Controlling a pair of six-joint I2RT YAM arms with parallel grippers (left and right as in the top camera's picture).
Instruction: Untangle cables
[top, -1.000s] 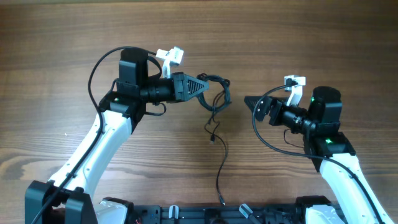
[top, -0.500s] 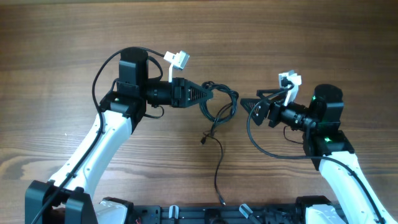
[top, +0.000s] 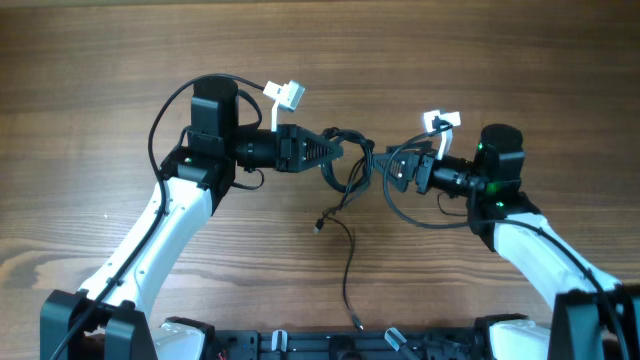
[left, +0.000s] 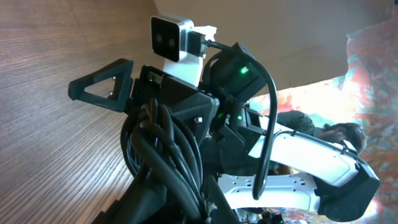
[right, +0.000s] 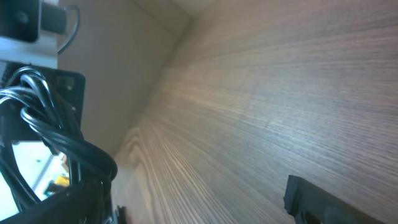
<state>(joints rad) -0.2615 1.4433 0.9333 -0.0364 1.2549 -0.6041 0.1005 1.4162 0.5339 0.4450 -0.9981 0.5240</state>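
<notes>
Left tool (top: 338, 151) is pressed together, pinching the cables (top: 356, 160) right at its tip, near the middle of the counter (top: 480, 60). The bunch hangs as a knot of thin black loops just off that tip. One loose strand drops out of it to a small plug end (top: 318, 226) dangling in the air, and another strand runs down toward the near edge.

Right tool (top: 386, 168) faces the left one from the other side, fingers spread wide, its tips right up against the far side of the bunch. Whether they touch the loops cannot be told from above.

From the left wrist, the cables (left: 165, 155) fan up thick in the foreground, with the right tool (left: 149, 99) open just behind them. From the right wrist, the loops (right: 43, 130) crowd the left edge, right at the left one of the two fingers in view.
</notes>
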